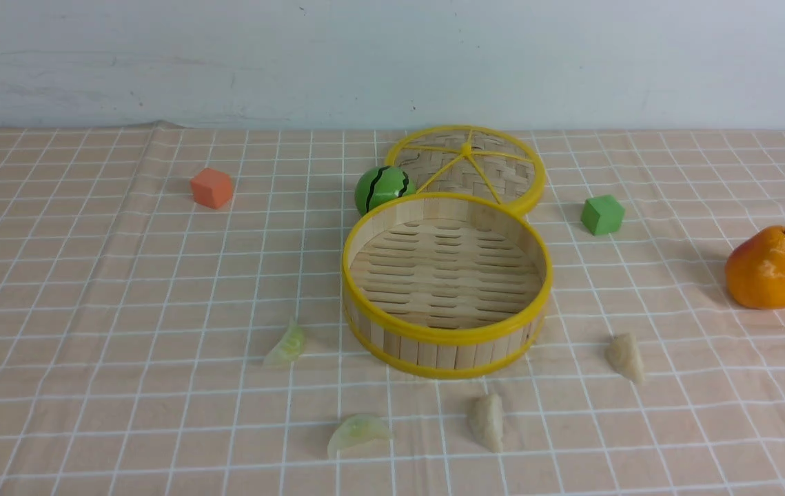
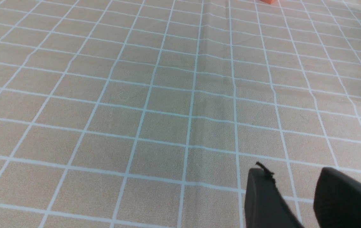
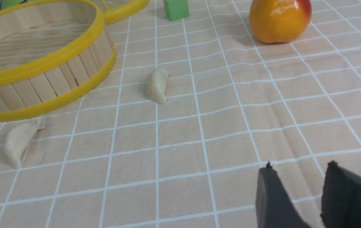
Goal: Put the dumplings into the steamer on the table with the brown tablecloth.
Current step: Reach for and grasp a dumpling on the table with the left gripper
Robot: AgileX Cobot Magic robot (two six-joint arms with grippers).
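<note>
Left gripper point(image 2: 294, 182) and right gripper point(image 3: 297, 177) hang part-open, empty; flat dumplings point(image 1: 485, 420), lower centre, may slip my pinch, or cloth point(image 1: 89, 275) snag.

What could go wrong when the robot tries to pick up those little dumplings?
The dumplings are small and lie on the wrinkly tablecloth, so the right gripper may pinch cloth or miss. One beige dumpling sits close to the steamer; the gripper might knock it.

The steamer point(image 1: 447, 336) hides the woven lid's point(image 1: 495, 172) near edge.
</note>
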